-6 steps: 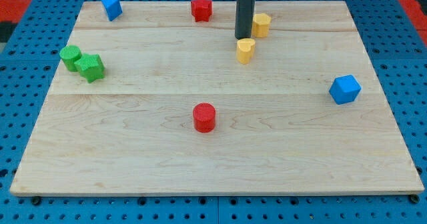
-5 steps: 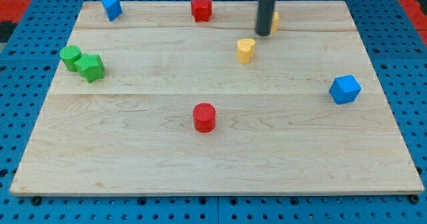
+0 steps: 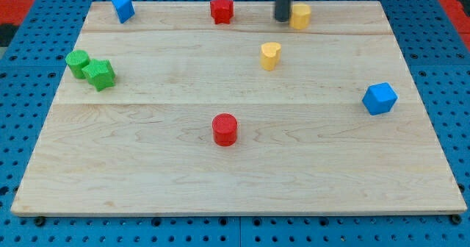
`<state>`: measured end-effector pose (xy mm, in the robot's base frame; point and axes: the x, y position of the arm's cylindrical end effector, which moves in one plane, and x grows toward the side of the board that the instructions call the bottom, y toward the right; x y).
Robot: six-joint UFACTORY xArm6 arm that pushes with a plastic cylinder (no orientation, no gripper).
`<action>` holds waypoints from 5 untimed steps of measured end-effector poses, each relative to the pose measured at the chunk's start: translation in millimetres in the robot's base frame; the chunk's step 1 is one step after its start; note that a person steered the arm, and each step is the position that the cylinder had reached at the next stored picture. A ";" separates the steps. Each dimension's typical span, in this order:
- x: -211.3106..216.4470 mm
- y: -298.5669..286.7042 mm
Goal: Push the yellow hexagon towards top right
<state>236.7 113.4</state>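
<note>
No writing, brand or label readable anywhere.

Surface: pale wooden bench [image 3: 242, 159], made of planks with seams running across the view, grain visible. It lies on a blue pegboard [image 3: 448, 78] with regular rows of holes. A red pegboard [image 3: 18, 1] shows at the view's top left corner, and another strip of red at the top right. Nothing more of the room shows.

Count: eight blocks.
- Yellow, two: yellow hexagon [image 3: 299, 15] near the bench's top edge, a little right of centre; yellow heart [image 3: 270, 56] below it and slightly left, well apart from it.
- Red, two: red star [image 3: 222, 9] at the top edge, left of the hexagon; red cylinder [image 3: 225, 129] near the bench's middle, alone.
- Green, two: green cylinder [image 3: 77, 62] and green star [image 3: 99, 74], touching, at the view's left.
- Blue, two: blue block [image 3: 123, 9] at top left, shape unclear; blue cube [image 3: 380, 98] at the view's right.

Tool: a plain dark rod coming down from the view's top edge, with no parts that open or close and nothing held. My tip [image 3: 283, 19] sits on the bench at the hexagon's left side, touching it or just beside it; I cannot tell which. Tip lies between the red star and the hexagon, much nearer the hexagon, and above the heart.
</note>
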 end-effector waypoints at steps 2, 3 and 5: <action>-1.6 14.0; -10.7 23.9; -43.9 22.2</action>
